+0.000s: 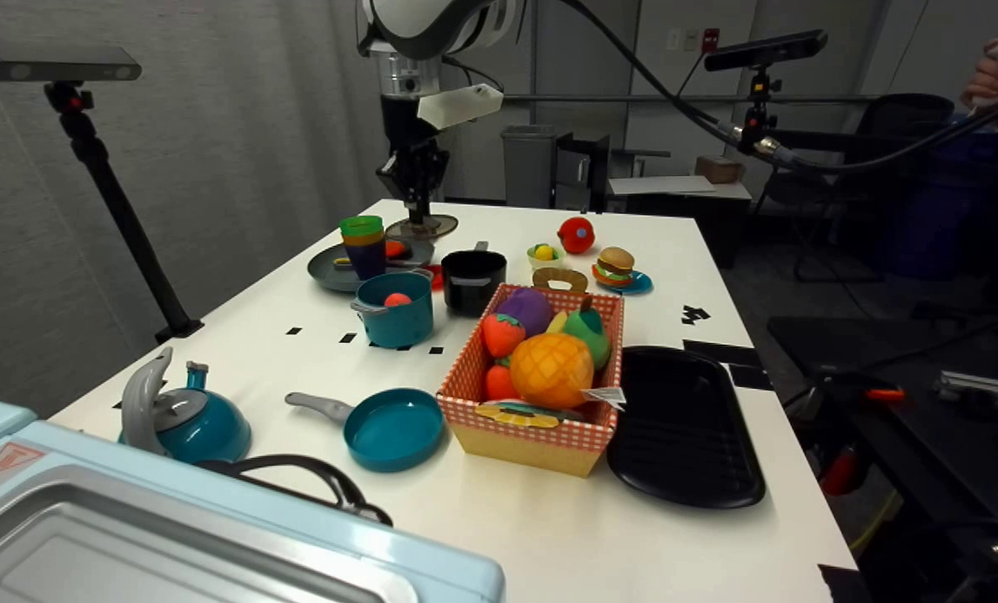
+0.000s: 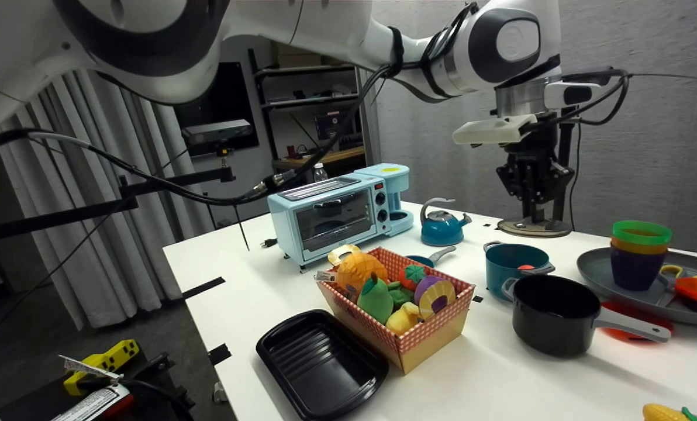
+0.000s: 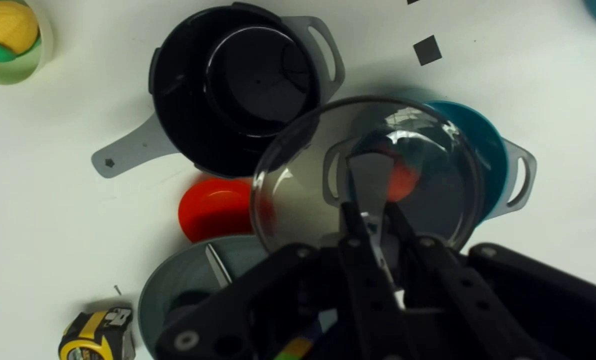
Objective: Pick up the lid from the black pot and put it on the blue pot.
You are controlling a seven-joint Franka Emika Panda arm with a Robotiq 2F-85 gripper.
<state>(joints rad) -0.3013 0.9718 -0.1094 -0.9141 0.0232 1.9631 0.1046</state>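
1. Wrist view: white tabletop point(image 3: 53, 210) runs past black pot point(image 3: 238, 90) and blue pot point(image 3: 493, 155); black tape point(image 2: 203, 286) marks its edge in an exterior view.
2. Light-blue toaster oven point(image 2: 338, 216): warning-triangle sticker point(image 1: 11, 461), text too small to read.
3. Gripper point(image 3: 370, 212): fingers close together, clamping glass lid point(image 3: 318, 165) by its grey handle point(image 3: 370, 172).
4. Lid: held up, overlaps blue pot in wrist view, apart from both pots in both exterior views.

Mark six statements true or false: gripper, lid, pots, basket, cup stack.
1. The gripper holds the transparent lid. True.
2. A red object lies inside the blue pot. True.
3. The lid sits on the blue pot. False: the two are apart.
4. The black pot stands uncovered. True.
5. The purple cup tops the stack. False: the green cup does.
6. The black tray holds the toy pear. False: the red-checked basket does.
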